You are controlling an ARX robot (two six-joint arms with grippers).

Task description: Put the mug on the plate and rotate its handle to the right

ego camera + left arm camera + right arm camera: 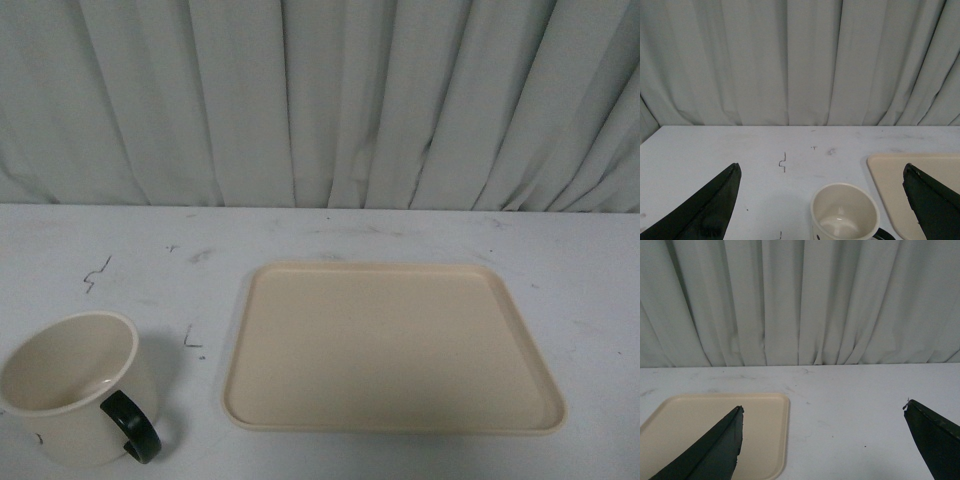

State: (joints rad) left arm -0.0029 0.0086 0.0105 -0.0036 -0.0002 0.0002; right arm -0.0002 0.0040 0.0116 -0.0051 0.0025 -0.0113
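A: Pincers?
B: Both spread, empty. My left pincer (821, 166) faces the mug (845, 215); my right pincer (823, 406) is by the plate (765, 435).
A: Step?
B: Grasp not begun. Mug stands on the surface (400, 230) left of the plate, handle (133, 425) nearly toward me; next I grip it

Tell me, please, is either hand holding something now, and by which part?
Nothing is held. The left hand and the right hand are both open and empty. The mug stands free on the table, beside the plate, its handle untouched.
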